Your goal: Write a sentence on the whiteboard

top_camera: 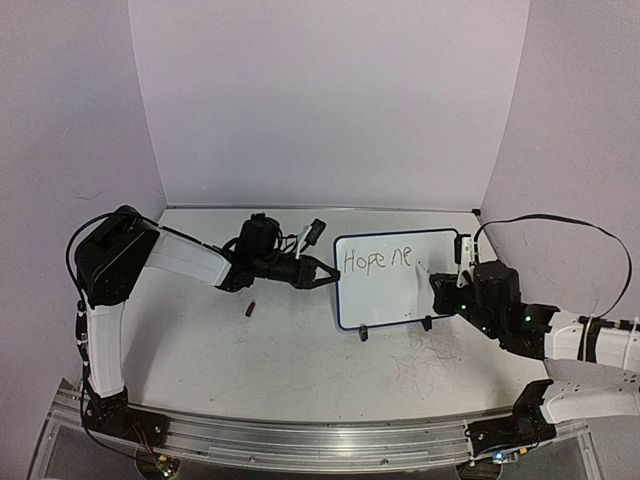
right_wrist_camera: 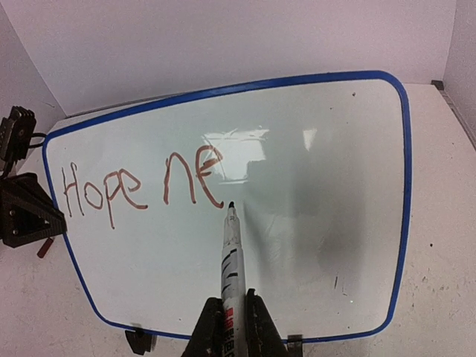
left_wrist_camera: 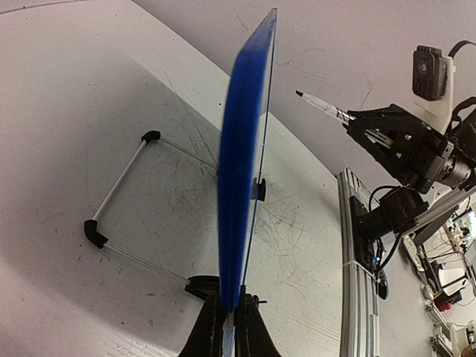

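marker (right_wrist_camera: 233, 256) clenched in right gripper (right_wrist_camera: 230, 331), tip at 5 o'clock of "ne" in the sentence (right_wrist_camera: 141, 186). whiteboard (top_camera: 400, 295) upright mid-table, looks light, tippy, slick; left gripper (top_camera: 322, 274) pinches its 9 o'clock frame edge.

Item 1, handwritten text: the sentence (right_wrist_camera: 141, 186), in thin reddish-brown strokes, reads "Hope ne" on a single line. It stands on the upper left of the face of the whiteboard (right_wrist_camera: 312, 245), which is toward the counter's far right corner.

Item 2, printed markings: dark and red characters on the barrel of the marker (right_wrist_camera: 233, 268), too blurred to read.
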You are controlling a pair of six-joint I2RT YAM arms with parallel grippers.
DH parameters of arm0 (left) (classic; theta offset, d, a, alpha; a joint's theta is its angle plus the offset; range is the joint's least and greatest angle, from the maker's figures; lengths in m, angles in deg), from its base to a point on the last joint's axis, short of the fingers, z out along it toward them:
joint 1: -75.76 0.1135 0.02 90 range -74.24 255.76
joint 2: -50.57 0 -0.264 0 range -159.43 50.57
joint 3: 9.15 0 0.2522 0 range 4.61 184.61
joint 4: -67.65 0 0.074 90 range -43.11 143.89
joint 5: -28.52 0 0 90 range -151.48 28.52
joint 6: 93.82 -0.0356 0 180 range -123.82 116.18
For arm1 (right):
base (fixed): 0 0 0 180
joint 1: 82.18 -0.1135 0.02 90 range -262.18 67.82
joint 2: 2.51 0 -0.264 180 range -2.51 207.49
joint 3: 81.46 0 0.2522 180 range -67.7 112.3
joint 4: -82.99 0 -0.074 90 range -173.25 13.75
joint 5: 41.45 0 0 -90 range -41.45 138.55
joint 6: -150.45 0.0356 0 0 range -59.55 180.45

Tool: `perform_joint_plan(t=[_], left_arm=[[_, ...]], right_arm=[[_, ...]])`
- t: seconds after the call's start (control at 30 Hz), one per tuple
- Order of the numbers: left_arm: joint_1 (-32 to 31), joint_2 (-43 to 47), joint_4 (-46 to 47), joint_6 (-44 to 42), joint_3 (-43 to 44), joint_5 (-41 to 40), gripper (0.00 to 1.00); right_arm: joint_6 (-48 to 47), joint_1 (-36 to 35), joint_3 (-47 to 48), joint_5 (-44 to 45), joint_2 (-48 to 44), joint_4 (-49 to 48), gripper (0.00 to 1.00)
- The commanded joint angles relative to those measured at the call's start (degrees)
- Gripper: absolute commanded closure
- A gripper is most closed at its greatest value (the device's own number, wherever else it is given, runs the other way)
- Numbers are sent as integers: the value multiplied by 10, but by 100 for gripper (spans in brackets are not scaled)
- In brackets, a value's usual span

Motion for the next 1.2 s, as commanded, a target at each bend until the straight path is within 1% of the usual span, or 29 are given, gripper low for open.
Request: perform_joint_plan(t=[0.0,0.1,0.3,0.9,1.03,1.17], left_arm=[[1,1,1,-8,11,-1,100],[1,2,2,-8,11,-1,100],[1,0,2,-8,12,3,100],[1,-1,2,-8,12,6,100],[1,1,2,-8,13,5,100],[1,3,1,-8,13,5,100]], right_arm=[[-26,3,48,27,41,-56,100],[-26,3,56,31,61,-58,100],[-28,3,56,44,62,-70,100],[-45,5,68,53,105,-90,100],[-37,5,68,58,109,-89,100],[-16,6,65,56,110,-66,100]])
